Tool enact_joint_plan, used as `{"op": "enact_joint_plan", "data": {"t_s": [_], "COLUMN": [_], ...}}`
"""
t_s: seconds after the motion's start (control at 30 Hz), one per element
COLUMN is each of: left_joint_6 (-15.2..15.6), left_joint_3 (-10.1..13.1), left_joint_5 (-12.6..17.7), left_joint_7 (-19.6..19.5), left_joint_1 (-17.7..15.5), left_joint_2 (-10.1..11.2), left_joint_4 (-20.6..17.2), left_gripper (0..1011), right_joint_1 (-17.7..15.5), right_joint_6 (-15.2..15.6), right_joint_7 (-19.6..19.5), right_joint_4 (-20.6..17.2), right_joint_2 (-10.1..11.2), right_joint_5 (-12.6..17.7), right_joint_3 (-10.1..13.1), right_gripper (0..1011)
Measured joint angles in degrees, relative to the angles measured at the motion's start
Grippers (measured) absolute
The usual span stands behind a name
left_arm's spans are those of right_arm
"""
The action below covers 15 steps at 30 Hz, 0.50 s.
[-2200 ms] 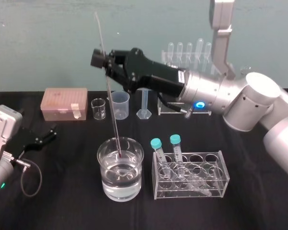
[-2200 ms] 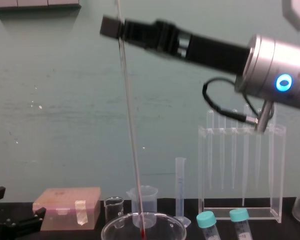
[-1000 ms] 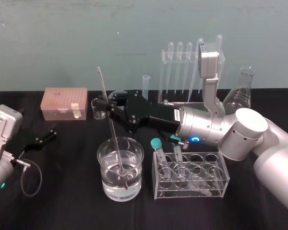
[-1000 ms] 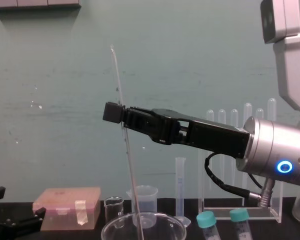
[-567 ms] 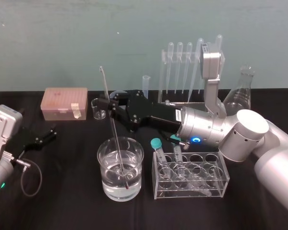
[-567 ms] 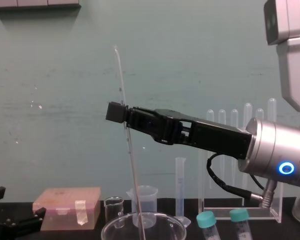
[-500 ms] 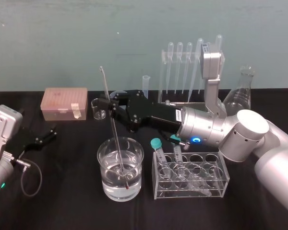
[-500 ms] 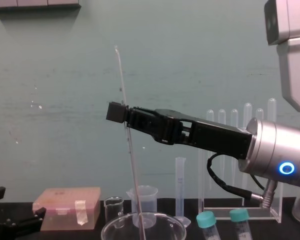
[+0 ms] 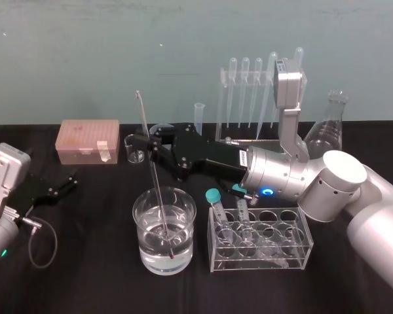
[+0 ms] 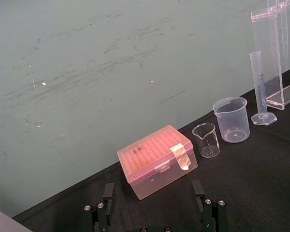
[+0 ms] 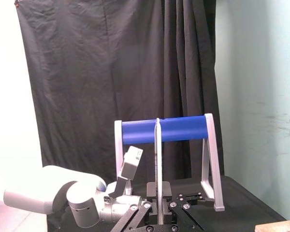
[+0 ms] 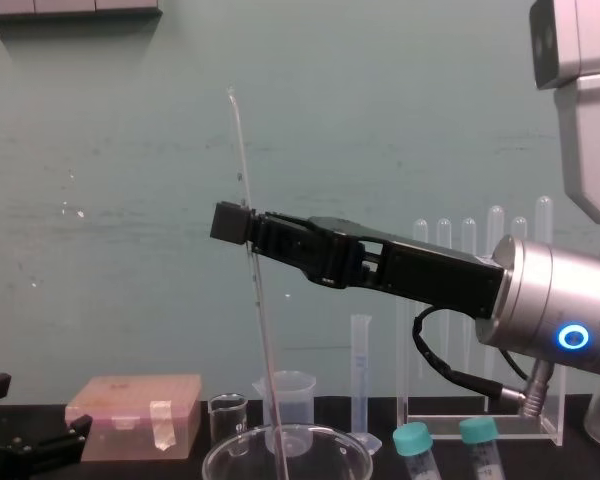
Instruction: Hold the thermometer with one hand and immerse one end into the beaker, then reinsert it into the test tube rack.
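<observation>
Now, compared with two seconds ago, the right claw [image 9: 146,140] is seen much lower. It is clamped on the thermometer [image 9: 155,176], whose red tip is sunk near the bottom of the beaker [image 9: 141,229]. The rack [image 12: 480,430] is partly hidden behind that arm, and the beaker is cut off in the chest view. The left claw [image 9: 62,184] is parked, fingers apart, above the surface [image 9: 85,261].

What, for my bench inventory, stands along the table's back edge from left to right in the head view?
Pink rectangular plastic tip box → small clear glass beaker → tall clear graduated cylinder → clear acrylic test tube rack holding bulb-topped pipettes → clear conical flask.
</observation>
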Motion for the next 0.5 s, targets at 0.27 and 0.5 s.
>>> {"op": "enact_joint_plan", "data": {"t_s": [0.27,0.5], "left_joint_6": [0.0,0.0], "left_joint_3": [0.0,0.0], "left_joint_5": [0.0,0.0], "left_joint_7": [0.0,0.0], "left_joint_1": [0.0,0.0], "left_joint_2": [0.0,0.0], "left_joint_4": [0.0,0.0], "left_gripper": [1008,1008], "right_joint_1": [-0.1,0.0], "right_joint_6": [-0.1,-0.3], "right_joint_7": [-0.1,-0.2], "right_joint_4": [-0.1,0.2], "right_joint_2": [0.1,0.2], "right_joint_5": [-0.3,-0.7], "right_joint_3": [0.0,0.0], "right_gripper": [56,56]}}
